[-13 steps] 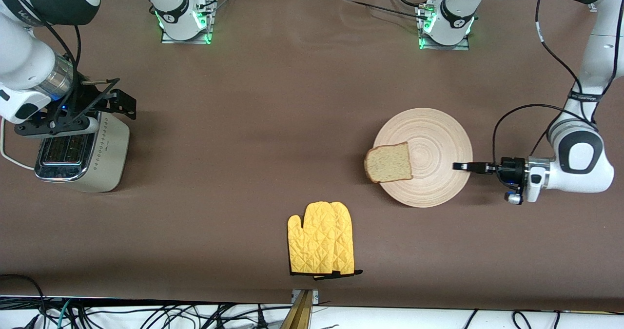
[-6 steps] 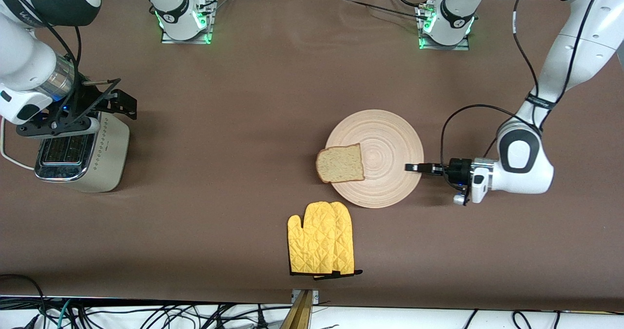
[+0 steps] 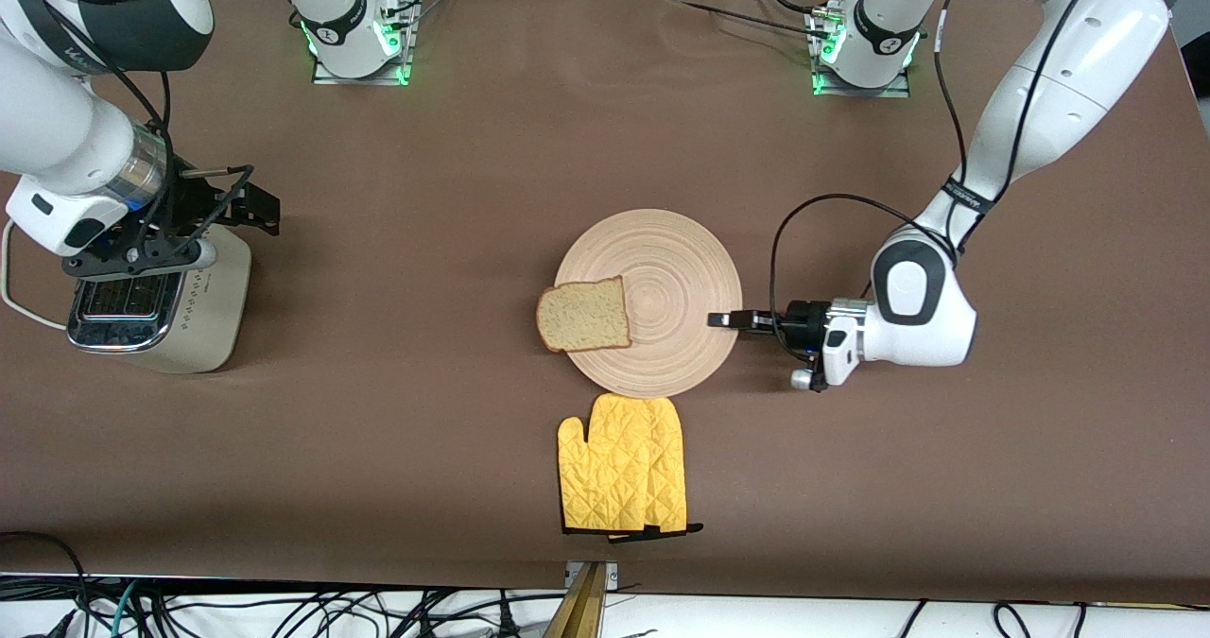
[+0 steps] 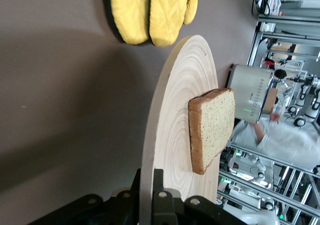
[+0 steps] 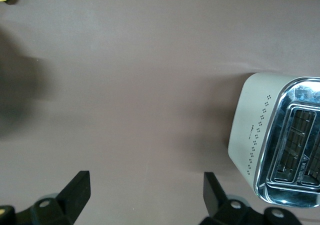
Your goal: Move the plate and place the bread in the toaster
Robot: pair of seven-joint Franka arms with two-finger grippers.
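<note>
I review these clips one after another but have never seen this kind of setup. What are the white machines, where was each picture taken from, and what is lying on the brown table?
The white machines are two robot arms, each ending in a two-finger gripper. The wide picture comes from a high camera facing them; the other two come from cameras on the arms' wrists.

Held above the table is a round wooden plate with a slice of bread on it, its edge overhanging the rim; on the table lie a yellow oven mitt nearer the camera with its tips at the plate's rim, and a toaster at the right arm's end.

The left gripper is shut on the plate's rim, which the left wrist view shows from close up. The right gripper hangs open over the toaster, holding nothing.
</note>
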